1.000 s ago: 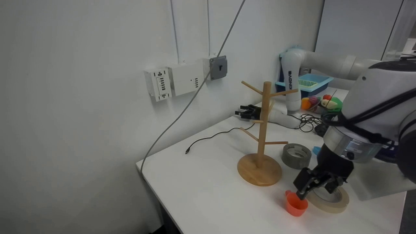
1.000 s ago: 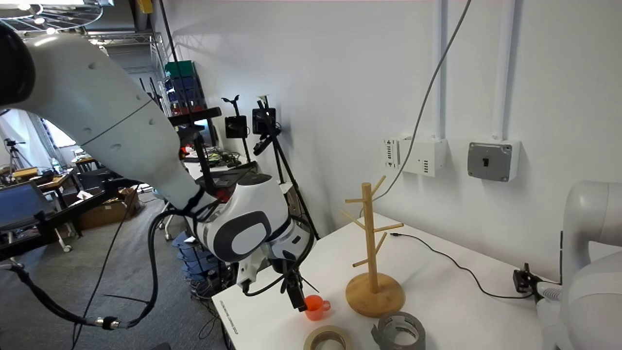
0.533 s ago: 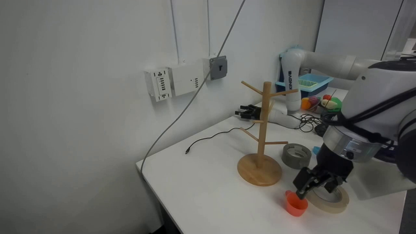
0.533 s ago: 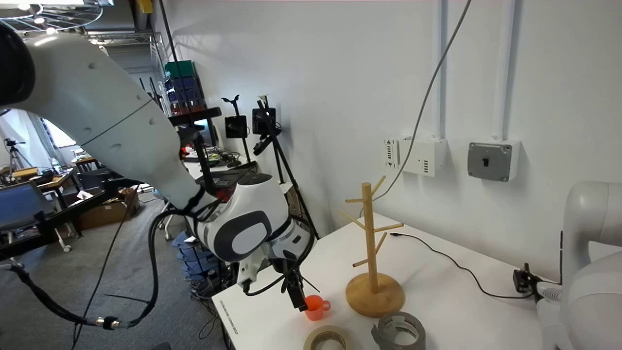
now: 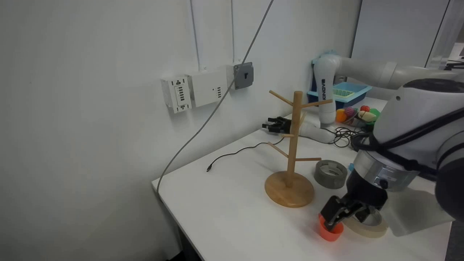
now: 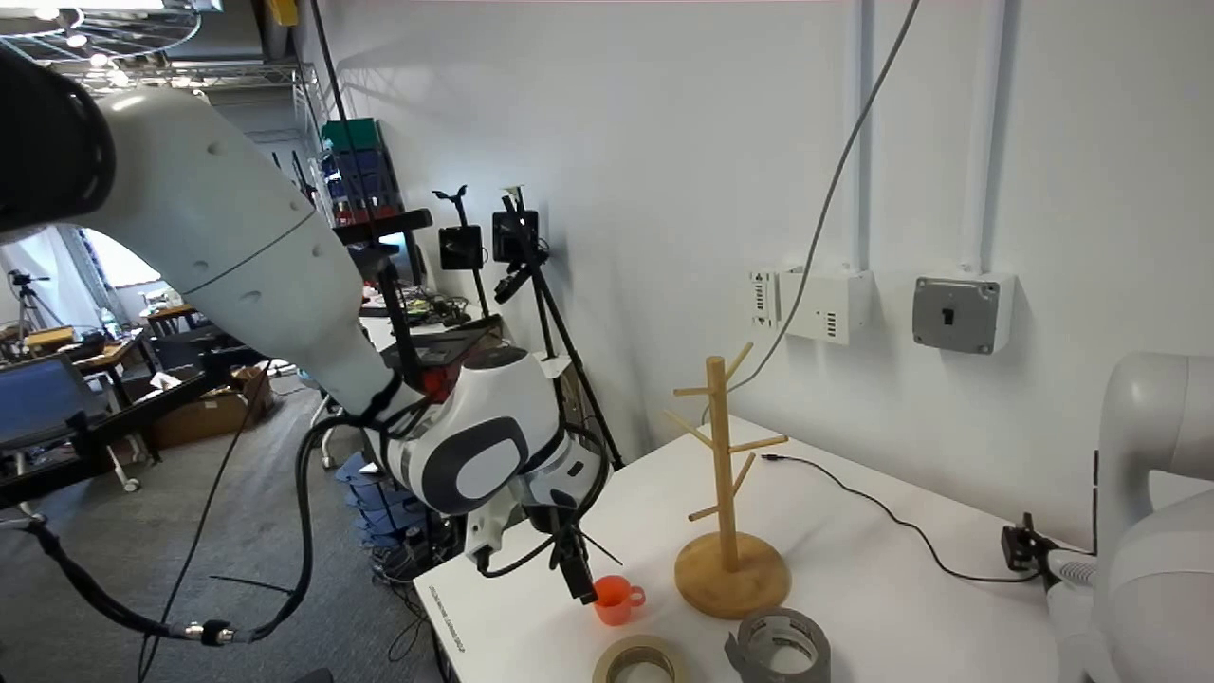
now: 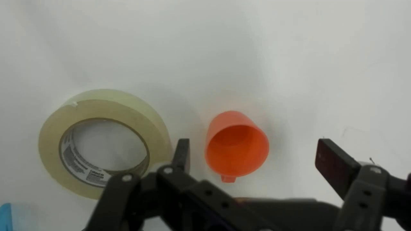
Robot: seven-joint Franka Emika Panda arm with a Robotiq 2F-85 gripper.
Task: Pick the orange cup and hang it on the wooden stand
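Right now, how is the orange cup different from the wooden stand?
The orange cup is small and squat, the wooden stand much taller. The cup has a handle, the stand several angled pegs. The cup is bright orange, the stand light brown. Both are upright on the white table.

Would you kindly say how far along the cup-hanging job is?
Positioning looks largely done: the wrist view shows the orange cup between the open fingers. The grasp seems in hand, with nothing gripped yet. Left: closing, lifting and hanging it on the bare wooden stand.
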